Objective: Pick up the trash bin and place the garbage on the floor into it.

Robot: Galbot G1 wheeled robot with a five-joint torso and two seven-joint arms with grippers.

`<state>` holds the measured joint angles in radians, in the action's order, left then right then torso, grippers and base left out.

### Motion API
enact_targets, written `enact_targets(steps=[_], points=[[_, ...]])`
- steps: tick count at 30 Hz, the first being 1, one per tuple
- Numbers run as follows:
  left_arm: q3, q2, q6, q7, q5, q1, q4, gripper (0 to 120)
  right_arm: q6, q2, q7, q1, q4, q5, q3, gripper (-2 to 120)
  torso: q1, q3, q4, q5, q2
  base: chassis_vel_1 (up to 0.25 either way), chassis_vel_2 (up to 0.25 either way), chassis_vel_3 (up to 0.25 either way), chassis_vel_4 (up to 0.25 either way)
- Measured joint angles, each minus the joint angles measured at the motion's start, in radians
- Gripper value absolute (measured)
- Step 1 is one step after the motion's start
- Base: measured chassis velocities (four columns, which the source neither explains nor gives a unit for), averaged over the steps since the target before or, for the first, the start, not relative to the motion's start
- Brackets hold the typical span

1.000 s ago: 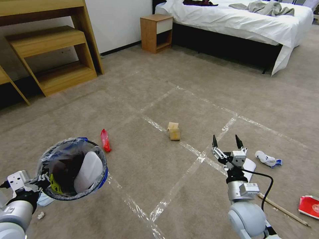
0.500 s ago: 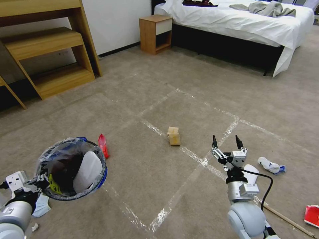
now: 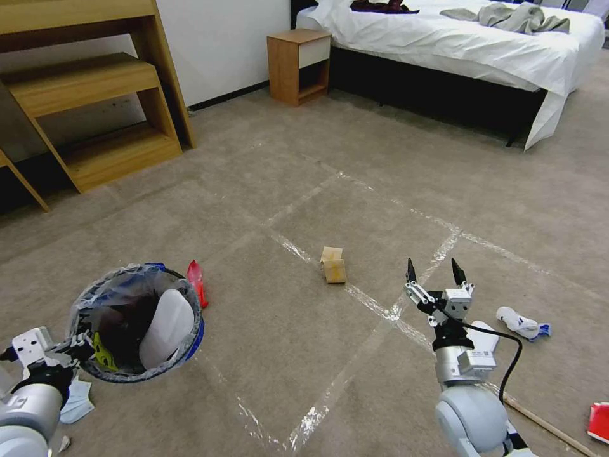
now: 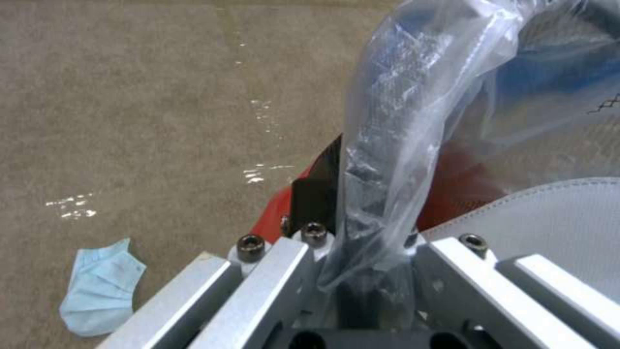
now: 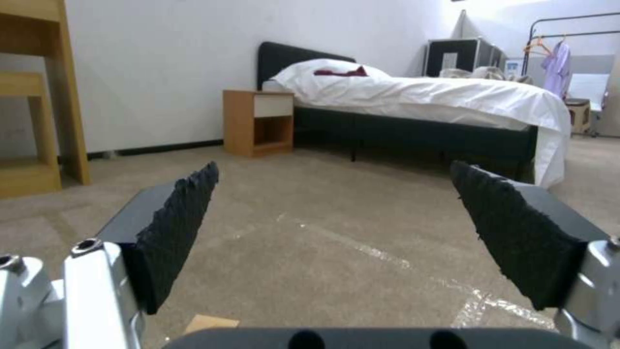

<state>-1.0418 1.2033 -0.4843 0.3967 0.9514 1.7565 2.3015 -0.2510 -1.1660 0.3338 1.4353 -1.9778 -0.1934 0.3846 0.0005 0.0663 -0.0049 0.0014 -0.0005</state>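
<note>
Carrying the trash bin point(image 3: 136, 324) by a pinch on its lined rim, we have our left gripper point(image 4: 362, 261) closed on the rim wall and the crinkled plastic liner point(image 4: 413, 106) together, the bin held out at our left, apparently clear of the floor point(image 3: 304, 190). That grip is the weak spot: the film could slide between pad and rim, and the bin, loaded on one side by the white slipper point(image 3: 166, 327) leaning inside it, could tilt or drop and spill. Our right gripper point(image 3: 432, 271) hangs in front at our right with its jaws wide apart and nothing between them, the fingertips point(image 5: 181, 228) framing bare carpet.

Garbage is scattered well apart: a tan paper bag point(image 3: 333, 264) ahead on a tape line, a red wrapper point(image 3: 196, 282) just beside the bin, a blue mask point(image 4: 100, 291) below our left arm, a crumpled sock point(image 3: 523, 324) off to the right. The bin itself may block our sight of the wrapper and mask when we reach.

A white flat piece point(image 3: 485, 336) sits partly behind our right wrist, probably a second slipper. The wooden stick point(image 3: 545, 425) and a red scrap point(image 3: 598, 422) are cut off at the edge. The bin's dark depths we cannot read.
</note>
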Motion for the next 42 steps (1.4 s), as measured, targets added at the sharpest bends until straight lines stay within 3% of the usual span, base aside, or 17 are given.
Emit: enact_targets(steps=[12,42], points=[[0.003,0.002,0.002,0.0,-0.001,-0.006,-0.007,1,-0.01,-0.006,0.008,-0.013,0.011,-0.002,-0.007,100,0.0,0.0,0.0,0.0,0.0,0.0,0.0,0.0,0.0],[0.013,0.015,0.013,-0.004,-0.021,-0.013,-0.021,1,0.0,0.017,0.016,-0.011,0.0,-0.024,0.008,100,0.0,0.0,0.0,0.0001,0.0,0.0,0.0,0.0,0.0]])
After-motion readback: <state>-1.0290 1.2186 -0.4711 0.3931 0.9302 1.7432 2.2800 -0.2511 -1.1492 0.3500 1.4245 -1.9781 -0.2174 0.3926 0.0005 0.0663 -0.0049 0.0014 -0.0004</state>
